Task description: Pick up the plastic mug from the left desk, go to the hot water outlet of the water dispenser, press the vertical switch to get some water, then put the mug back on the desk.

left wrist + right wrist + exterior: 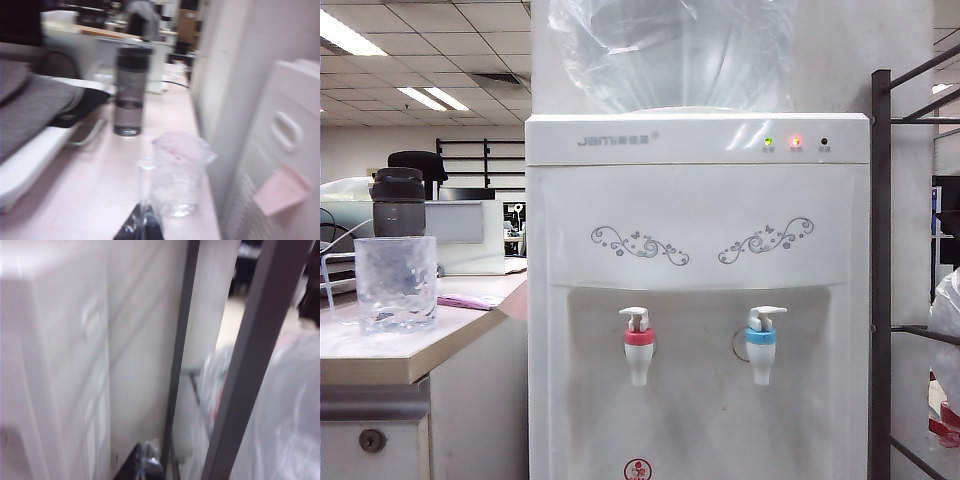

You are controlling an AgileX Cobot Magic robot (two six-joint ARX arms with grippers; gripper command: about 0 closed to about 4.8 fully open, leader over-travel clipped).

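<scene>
The clear dimpled plastic mug (pixel 395 283) stands upright near the front corner of the left desk (pixel 380 352). To its right is the white water dispenser (pixel 698 215), with the red-collared hot water outlet (pixel 639 350) and its white vertical switch (pixel 635 318). Neither gripper shows in the exterior view. In the left wrist view my left gripper (pixel 142 227) is shut and empty, just short of the mug (pixel 177 172) and pointing at its handle side. My right gripper (pixel 145 465) is shut and empty, beside the dispenser's side wall (pixel 65 365).
A dark grey bottle (pixel 398 202) with a black lid stands behind the mug. A blue-collared tap (pixel 761 345) sits right of the red one. A dark metal rack (pixel 881 280) stands right of the dispenser, with a plastic bag (pixel 280 415) behind its post. A pink note (pixel 282 191) is stuck on the dispenser's side.
</scene>
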